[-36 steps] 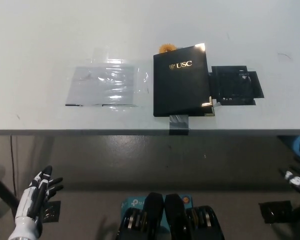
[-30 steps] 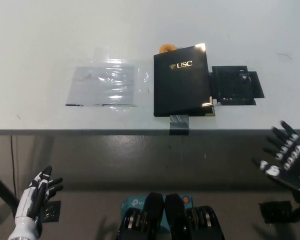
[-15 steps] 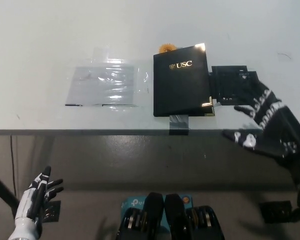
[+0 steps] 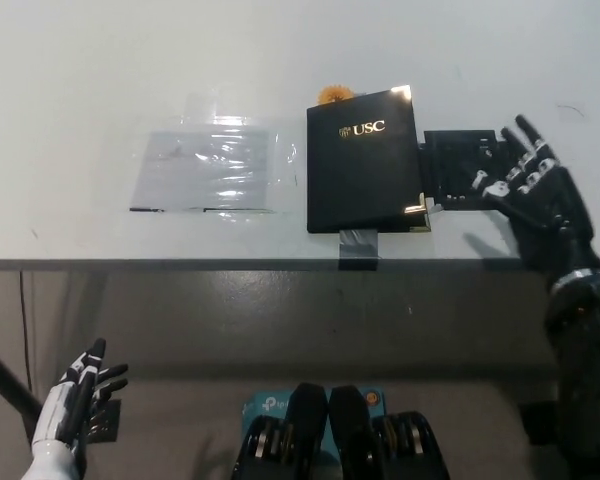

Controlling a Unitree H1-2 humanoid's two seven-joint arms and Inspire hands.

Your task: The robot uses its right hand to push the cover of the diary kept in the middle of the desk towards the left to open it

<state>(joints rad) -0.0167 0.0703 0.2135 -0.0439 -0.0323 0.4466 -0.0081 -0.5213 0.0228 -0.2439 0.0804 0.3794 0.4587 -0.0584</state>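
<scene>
The left robot hand [image 4: 75, 400] hung low at the bottom left, below the front edge of the worktop [image 4: 80, 60], empty with its fingers spread. On the pale worktop, left of the middle, lay a clear plastic sheet [image 4: 212, 170], flat and glinting. Just to its right sat the diary [image 4: 364, 160], closed, its black cover bearing gold "USC" lettering near the top; a small orange object [image 4: 331, 96] peeked out behind its top edge, and a strip of grey tape [image 4: 357, 246] ran from its lower edge over the worktop's front edge. A flat black square piece [image 4: 460, 170] lay against the diary's right side. The right robot hand [image 4: 532, 190] was over the right part of that piece, holding nothing, fingers apart and pointing up and left, clear of the diary.
</scene>
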